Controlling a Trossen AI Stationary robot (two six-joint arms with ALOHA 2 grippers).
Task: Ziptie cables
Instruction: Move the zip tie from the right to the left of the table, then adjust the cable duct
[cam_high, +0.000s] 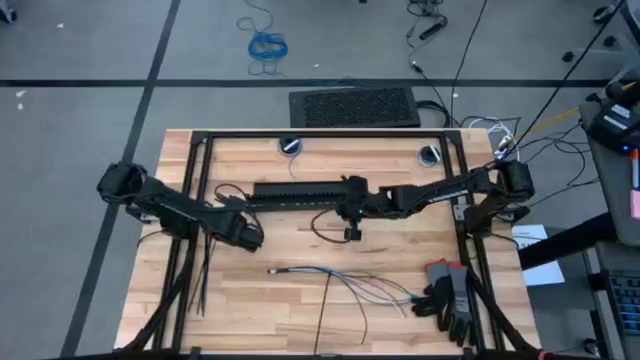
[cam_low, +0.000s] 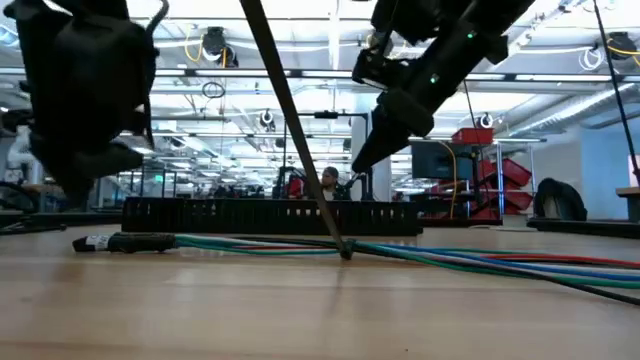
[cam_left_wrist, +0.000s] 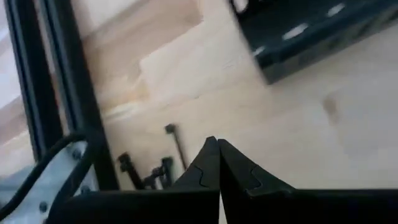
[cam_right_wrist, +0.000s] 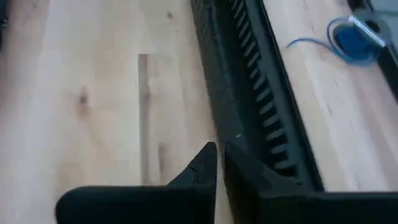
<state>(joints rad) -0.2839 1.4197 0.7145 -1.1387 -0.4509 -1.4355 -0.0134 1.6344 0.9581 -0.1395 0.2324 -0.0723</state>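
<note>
Left tool (cam_high: 250, 232) clenched, fingertips (cam_left_wrist: 214, 158) pressed together with nothing between, hovering over left-centre of wooden tabletop (cam_high: 400, 245). Right tool (cam_high: 352, 213) also clenched, empty, fingertips (cam_right_wrist: 214, 160) meeting just over near edge of long black slotted bar (cam_high: 300, 192), at tabletop middle. Both tools well apart from each other, neither touching cables.

Cables (cam_high: 345, 280) flat on tabletop in front half, nearer front edge than both tools: dark joined end (cam_high: 274, 270) toward left, thin blue, green, grey strands splayed toward right, ending just beside black-and-grey gloves (cam_high: 450, 300) at right front. Low view: same bundle (cam_low: 430, 254) along wood, dark tip (cam_low: 125, 242) at left, red, green, blue strands running off to right.

Ziptie (cam_high: 326, 310) thin dark strip crossing cables near middle, running toward front edge; low view shows it (cam_low: 295, 125) leaning up diagonally from cables. More thin dark strips (cam_high: 203, 275) near left front by frame, likely zipties too; left wrist view shows strip heads (cam_left_wrist: 174, 146) by black frame rail (cam_left_wrist: 68, 87).

Thin dark wire loop (cam_high: 325, 225) hanging from right tool. Coiled blue cord (cam_high: 267, 45) on floor beyond tabletop.
</note>
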